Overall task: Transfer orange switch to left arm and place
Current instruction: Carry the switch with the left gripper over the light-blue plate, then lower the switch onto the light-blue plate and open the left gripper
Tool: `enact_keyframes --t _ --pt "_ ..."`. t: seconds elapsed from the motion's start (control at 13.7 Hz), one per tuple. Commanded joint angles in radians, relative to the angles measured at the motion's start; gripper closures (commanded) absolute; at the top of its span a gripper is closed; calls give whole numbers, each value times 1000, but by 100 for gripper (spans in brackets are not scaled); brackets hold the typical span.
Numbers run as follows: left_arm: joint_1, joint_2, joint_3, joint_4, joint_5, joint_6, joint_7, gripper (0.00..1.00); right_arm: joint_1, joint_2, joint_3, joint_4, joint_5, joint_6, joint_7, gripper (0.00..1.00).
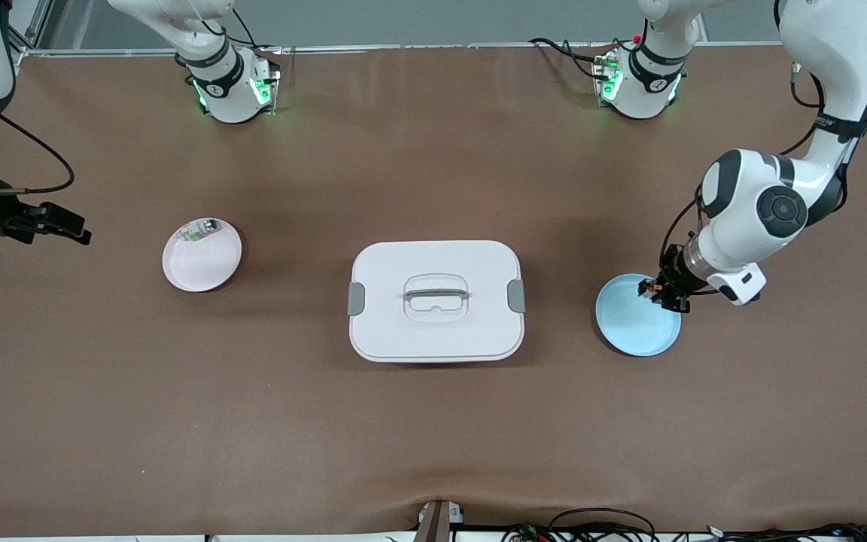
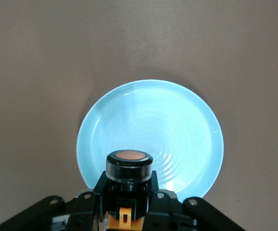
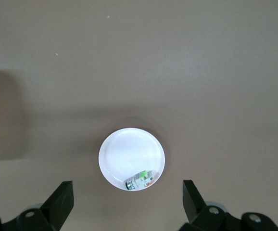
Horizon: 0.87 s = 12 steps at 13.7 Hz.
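Note:
My left gripper is shut on the orange switch and holds it just above the blue plate, over the edge toward the robots' bases. In the left wrist view the switch stands between the fingers, its orange cap facing up toward the camera. My right gripper is open and empty, up in the air over the table at the right arm's end, beside the pink plate. The white box sits mid-table between the two plates.
The pink plate holds a small green-and-silver component. In the right wrist view that plate and component lie below my open right gripper. Cables hang at the table edge nearest the front camera.

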Motion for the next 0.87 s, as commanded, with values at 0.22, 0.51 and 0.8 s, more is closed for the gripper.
enact_keyframes --t 0.22,0.51,0.8 --pt "0 163 2 112 300 24 -306 100 -25 -23 14 80 -3 -5 6 0" --pt "0 222 -3 144 368 26 -375 100 -26 -24 12 92 -8 -14 6 0" --pt "-2 247 -7 144 363 27 -372 100 -40 -15 14 161 -11 -129 -8 0"
